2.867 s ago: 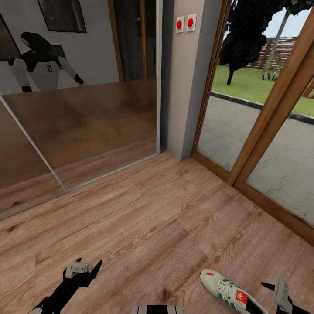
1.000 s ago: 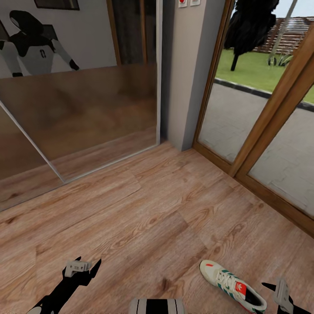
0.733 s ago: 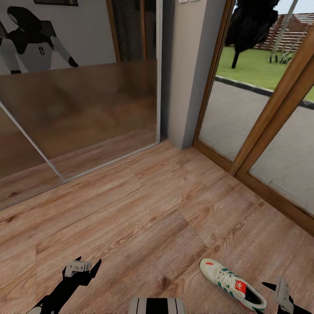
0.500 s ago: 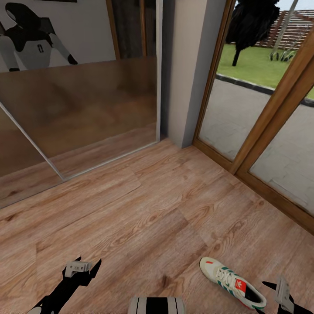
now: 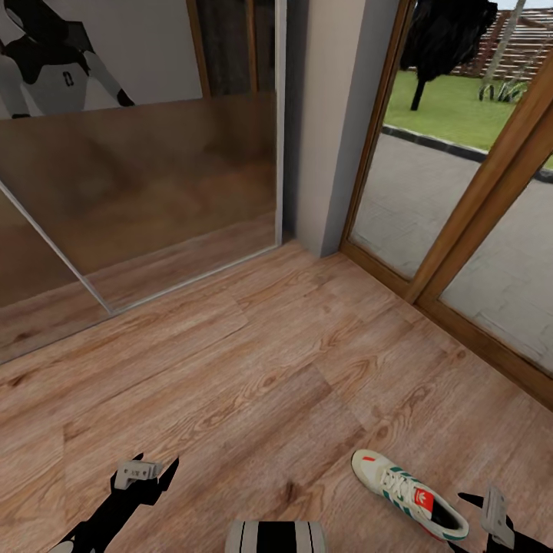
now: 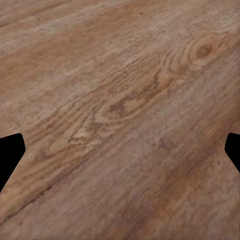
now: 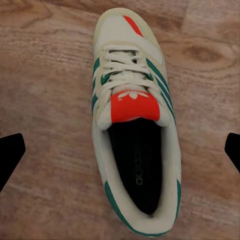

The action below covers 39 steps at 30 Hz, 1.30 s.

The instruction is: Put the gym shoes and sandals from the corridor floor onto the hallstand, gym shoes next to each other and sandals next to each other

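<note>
One white gym shoe (image 5: 408,494) with green stripes and a red-orange tongue lies on the wood-grain corridor floor (image 5: 253,369) at the lower right of the head view. My right gripper (image 5: 491,513) hovers just beyond its heel, open; the right wrist view looks straight down on the shoe (image 7: 132,120), with the dark fingertips (image 7: 11,152) spread wide to either side. My left gripper (image 5: 150,470) hangs open over bare floor (image 6: 120,115) at the lower left. The other gym shoe, both sandals and the hallstand are out of view.
A mirrored sliding door (image 5: 130,192) reflecting the robot runs along the far left. A grey wall pillar (image 5: 330,130) stands at the back. Glass doors in wooden frames (image 5: 468,230) line the right side, with paving and lawn outside.
The head camera has tilted down a little, so the wall, mirror and doors slid upward in the picture. The shoe slid up a little too, while both grippers hold nearly the same places.
</note>
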Available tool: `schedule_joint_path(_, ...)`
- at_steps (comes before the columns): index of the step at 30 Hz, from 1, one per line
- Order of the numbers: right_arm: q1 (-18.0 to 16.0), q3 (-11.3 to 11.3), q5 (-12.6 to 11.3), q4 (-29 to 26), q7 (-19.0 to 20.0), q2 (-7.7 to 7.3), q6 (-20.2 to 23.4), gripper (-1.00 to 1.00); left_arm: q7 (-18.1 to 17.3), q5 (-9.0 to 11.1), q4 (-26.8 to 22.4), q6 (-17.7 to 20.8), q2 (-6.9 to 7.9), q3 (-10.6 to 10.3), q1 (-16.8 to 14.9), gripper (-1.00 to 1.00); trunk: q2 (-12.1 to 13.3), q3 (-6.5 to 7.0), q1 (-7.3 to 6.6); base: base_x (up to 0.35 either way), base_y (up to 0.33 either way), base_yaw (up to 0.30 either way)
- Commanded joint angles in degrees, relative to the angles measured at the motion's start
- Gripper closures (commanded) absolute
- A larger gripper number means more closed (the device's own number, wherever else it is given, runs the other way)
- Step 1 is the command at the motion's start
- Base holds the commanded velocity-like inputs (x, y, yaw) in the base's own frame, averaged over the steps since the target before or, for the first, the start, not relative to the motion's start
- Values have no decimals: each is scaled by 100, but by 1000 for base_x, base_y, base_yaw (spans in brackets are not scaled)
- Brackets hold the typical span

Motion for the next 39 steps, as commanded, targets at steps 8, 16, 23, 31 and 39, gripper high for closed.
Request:
schedule_joint_path(8, 0, 78, 2, -68, 0, 15, -2, -100, 0, -5, 2, 0, -2, -1, 0, -100, 0, -5, 0, 0, 0, 0)
schedule_joint_path(16, 0, 134, 7, -82, 0, 25, -4, -100, 0, -7, 2, 0, -3, -1, 0, -100, 0, -6, 0, 0, 0, 0)
schedule_joint_path(23, -1, 381, 7, -118, -2, 34, -84, -100, 0, -7, 2, 0, 0, -1, 0, -100, 0, -6, 0, 0, 0, 0)
schedule_joint_path(31, 0, 465, 3, -130, -2, 36, -117, -100, 0, -8, 2, 0, -2, -5, 0, -100, 0, -6, 0, 0, 0, 0)
schedule_joint_path(39, 0, 527, 64, -134, 0, 33, -142, -100, 0, -8, 7, 0, -3, -9, 0, -100, 0, -6, 0, 0, 0, 0)
